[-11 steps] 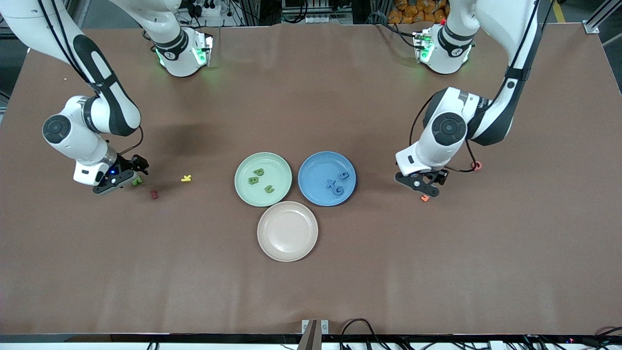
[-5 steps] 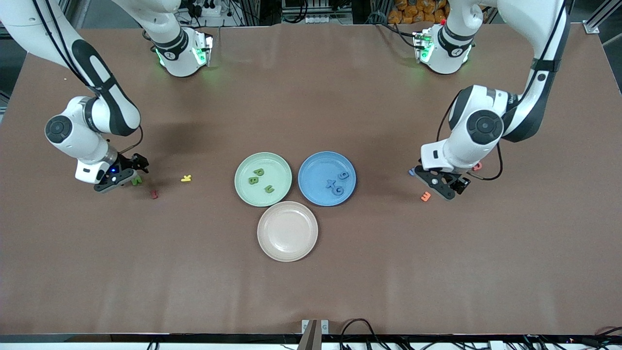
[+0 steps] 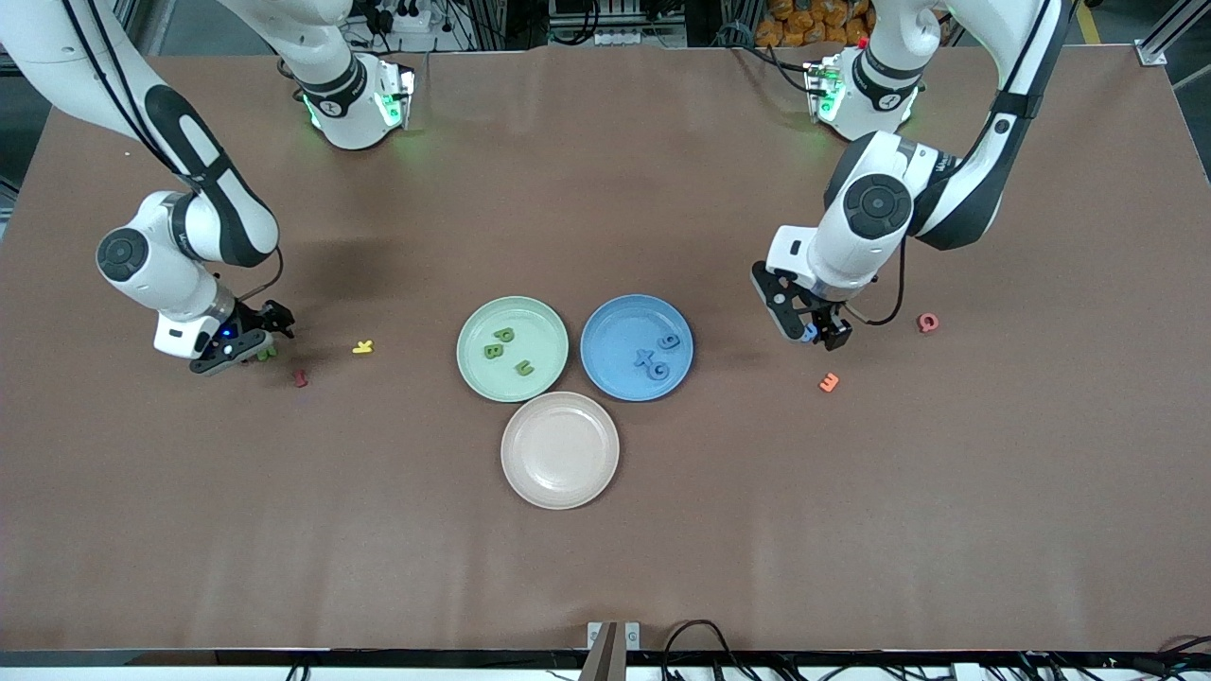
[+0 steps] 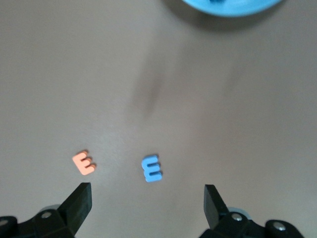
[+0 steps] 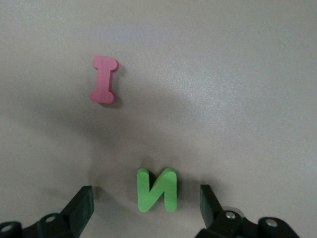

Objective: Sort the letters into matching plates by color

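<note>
The right gripper (image 5: 146,198) is low over the table (image 3: 605,549) toward the right arm's end, its jaws apart with a green N (image 5: 157,189) lying flat between them, touched by neither finger as far as the right wrist view shows; in the front view this gripper (image 3: 248,346) partly covers the piece, and a pink I (image 5: 103,79) lies on the table near it, a little nearer the front camera, with a yellow piece (image 3: 362,347) between the gripper and the plates. The left gripper (image 4: 147,198) hangs over the table toward the left arm's end, its jaws wide apart and holding nothing, above a blue E (image 4: 151,168) that lies flat on the table with an orange E (image 4: 83,162) beside it; in the front view the left gripper (image 3: 807,322) stands over the blue piece, the orange E (image 3: 829,382) lies nearer the camera, and a red piece (image 3: 928,323) sits farther toward the left arm's end. At the middle of the table the pale green plate (image 3: 471,367) holds three green letters (image 3: 503,344) and the blue plate (image 3: 605,331), just beside it toward the left arm's end, holds three blue pieces (image 3: 655,359); a beige-pink plate (image 3: 560,450) lies just nearer the camera, close against both
</note>
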Robot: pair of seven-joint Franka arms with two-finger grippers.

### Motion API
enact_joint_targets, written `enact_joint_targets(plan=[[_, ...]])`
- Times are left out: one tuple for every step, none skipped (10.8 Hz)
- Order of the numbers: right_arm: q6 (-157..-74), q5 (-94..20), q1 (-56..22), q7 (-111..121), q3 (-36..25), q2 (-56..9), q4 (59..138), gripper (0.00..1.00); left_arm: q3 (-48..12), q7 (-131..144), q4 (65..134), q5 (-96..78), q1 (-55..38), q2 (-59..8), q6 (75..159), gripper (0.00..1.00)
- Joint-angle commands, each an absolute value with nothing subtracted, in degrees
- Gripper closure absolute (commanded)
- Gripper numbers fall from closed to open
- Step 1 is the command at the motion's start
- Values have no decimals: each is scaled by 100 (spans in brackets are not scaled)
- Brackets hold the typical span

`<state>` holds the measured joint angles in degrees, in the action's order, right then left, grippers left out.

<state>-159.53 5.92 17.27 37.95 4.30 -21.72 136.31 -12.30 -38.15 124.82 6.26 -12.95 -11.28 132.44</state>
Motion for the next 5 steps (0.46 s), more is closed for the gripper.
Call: enact_joint_targets(plan=[[-16066, 712, 1890, 3806, 545, -2162, 13676, 18, -1485, -4299, 12665, 414, -809, -1429, 13402, 0], [-16066, 712, 1890, 3797, 545, -2162, 13676, 37, -1477, -4280, 12656, 413, -652, -1772, 13838, 0], [-16066, 712, 1890, 3771, 545, -2162, 13676, 46, -1477, -4272, 12630, 413, -494, -2028, 14165, 0], [-16066, 712, 1890, 3771, 545, -2162, 13676, 53, -1459, -4089, 12578, 413, -510, -2213, 14316, 0], [-16066, 703, 1881, 3762, 545, -2153, 13676, 58, -1442, -3739, 12551, 430, -545, -2354, 14439, 0]])
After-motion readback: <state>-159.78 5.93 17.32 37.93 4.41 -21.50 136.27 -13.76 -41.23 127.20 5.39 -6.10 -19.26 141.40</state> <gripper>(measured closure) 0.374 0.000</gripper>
